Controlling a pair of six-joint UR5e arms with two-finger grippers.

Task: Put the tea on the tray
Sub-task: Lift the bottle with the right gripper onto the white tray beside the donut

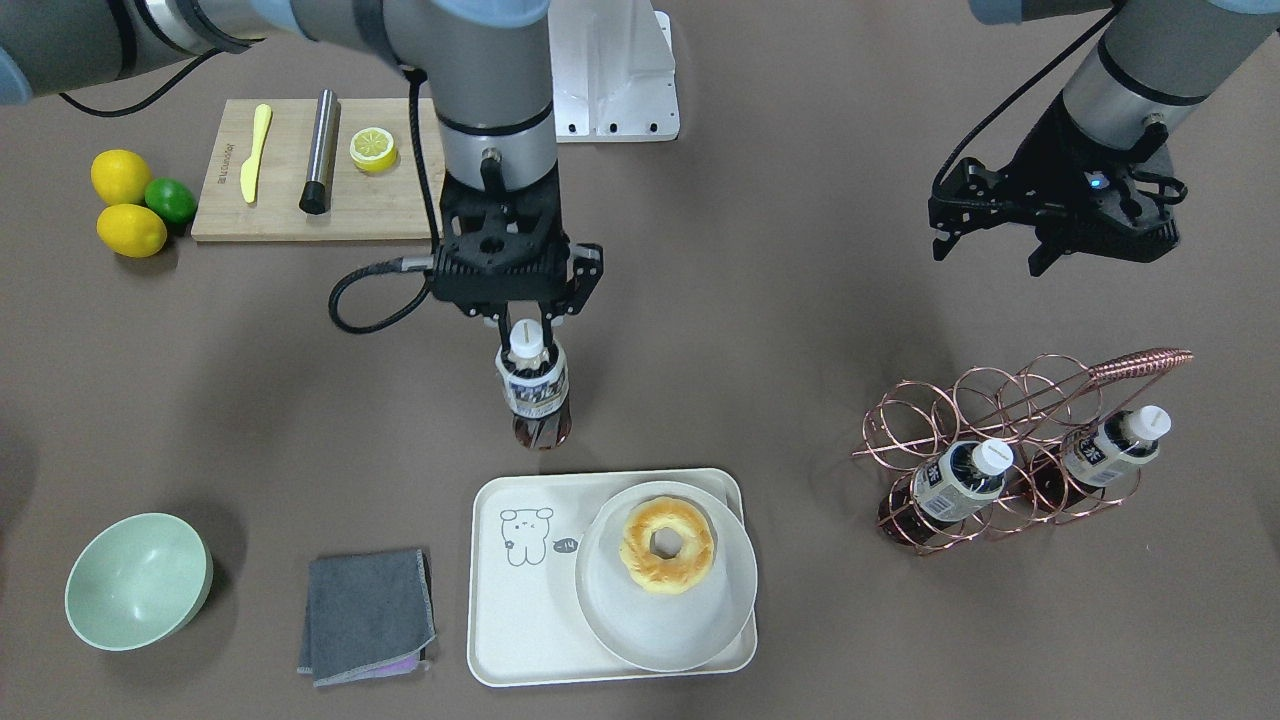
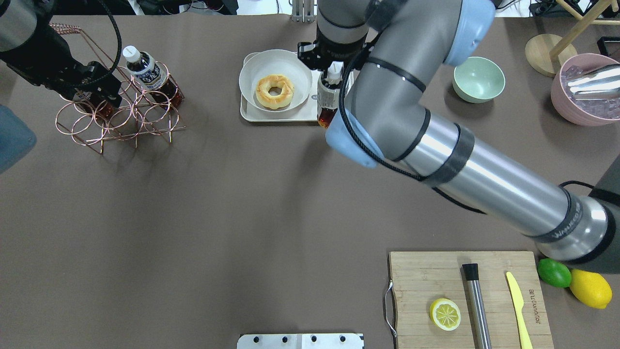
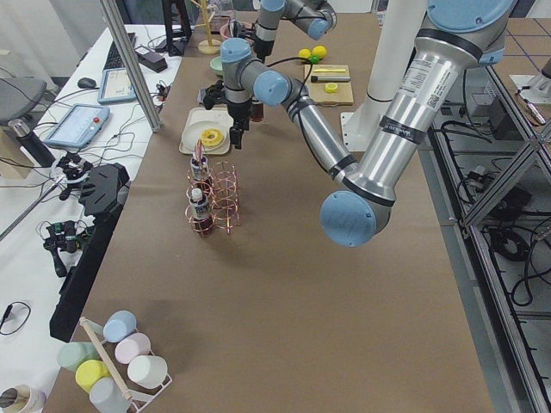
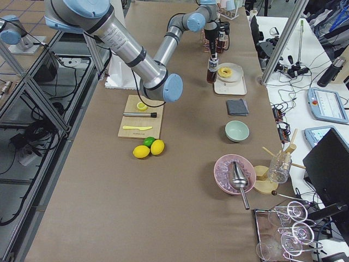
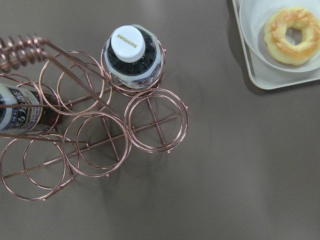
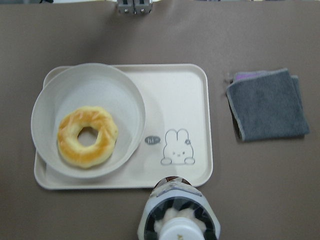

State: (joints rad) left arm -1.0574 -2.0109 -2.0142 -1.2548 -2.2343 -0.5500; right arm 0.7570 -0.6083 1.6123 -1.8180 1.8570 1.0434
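My right gripper [image 1: 527, 330] is shut on the neck of a tea bottle [image 1: 535, 392], just under its white cap. The bottle hangs upright beside the robot-side edge of the cream tray [image 1: 520, 620], off the tray. In the right wrist view the bottle [image 6: 177, 220] sits at the bottom, just short of the tray's [image 6: 185, 100] near rim. A round white bowl [image 1: 690, 620] with a doughnut [image 1: 666, 545] fills half the tray. Two more tea bottles [image 1: 960, 480] [image 1: 1110, 445] stand in a copper wire rack [image 1: 1000, 400]. My left gripper [image 1: 988, 252] is open and empty above the rack.
A folded grey cloth [image 1: 365, 615] and a green bowl [image 1: 135, 580] lie beside the tray. A wooden cutting board [image 1: 300, 215] with a knife, a metal rod and a lemon half is near the robot. Two lemons and a lime [image 1: 170, 200] lie next to it.
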